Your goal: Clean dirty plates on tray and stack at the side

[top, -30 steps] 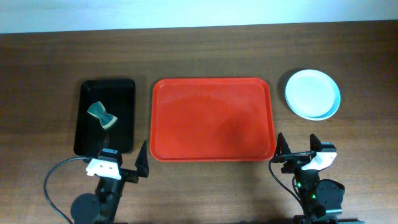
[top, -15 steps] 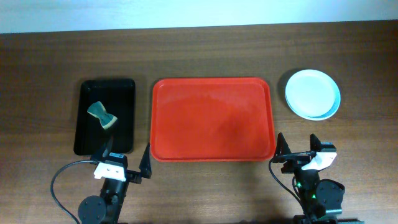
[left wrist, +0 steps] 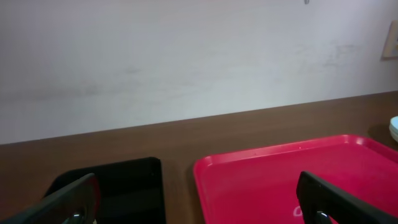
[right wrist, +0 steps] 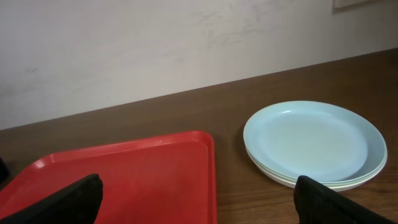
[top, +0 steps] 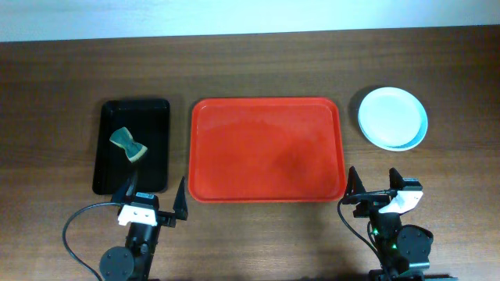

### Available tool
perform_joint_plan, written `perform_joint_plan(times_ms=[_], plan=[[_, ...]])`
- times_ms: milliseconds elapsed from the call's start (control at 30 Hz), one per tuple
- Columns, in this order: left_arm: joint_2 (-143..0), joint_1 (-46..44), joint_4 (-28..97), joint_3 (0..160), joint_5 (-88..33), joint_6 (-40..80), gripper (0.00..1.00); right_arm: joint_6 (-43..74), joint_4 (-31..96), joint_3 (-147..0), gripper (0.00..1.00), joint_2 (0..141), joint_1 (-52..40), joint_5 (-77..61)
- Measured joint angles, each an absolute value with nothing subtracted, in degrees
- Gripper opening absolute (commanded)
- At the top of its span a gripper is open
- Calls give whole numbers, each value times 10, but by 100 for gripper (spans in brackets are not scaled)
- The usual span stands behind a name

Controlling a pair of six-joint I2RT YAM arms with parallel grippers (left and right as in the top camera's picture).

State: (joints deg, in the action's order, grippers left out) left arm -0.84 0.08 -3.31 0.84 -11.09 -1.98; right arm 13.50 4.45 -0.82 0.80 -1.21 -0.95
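The red tray (top: 267, 148) lies in the middle of the table with nothing on it; it also shows in the left wrist view (left wrist: 292, 171) and the right wrist view (right wrist: 124, 177). The plates (top: 392, 117) sit in one stack on the table right of the tray, pale blue on top, with rims of others beneath in the right wrist view (right wrist: 314, 143). My left gripper (top: 155, 199) is open and empty at the front edge, near the tray's front left corner. My right gripper (top: 373, 183) is open and empty near the tray's front right corner, in front of the stack.
A narrow black tray (top: 131, 144) lies left of the red tray and holds a teal and tan sponge (top: 128, 144). It shows in the left wrist view (left wrist: 118, 186) too. A pale wall runs behind the table.
My left arm has come down a little and turned slightly. The right arm, the tray and the plates have not moved.
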Motion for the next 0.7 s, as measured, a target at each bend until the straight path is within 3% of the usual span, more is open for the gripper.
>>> perform_joint_plan(times_ms=[200, 700], plan=[[-8, 1, 38, 8, -79, -20, 99, 135, 44, -8, 99, 8, -12, -10], [-8, 1, 39, 8, -65, -37, 99, 135, 45, -8, 99, 8, -12, -10]])
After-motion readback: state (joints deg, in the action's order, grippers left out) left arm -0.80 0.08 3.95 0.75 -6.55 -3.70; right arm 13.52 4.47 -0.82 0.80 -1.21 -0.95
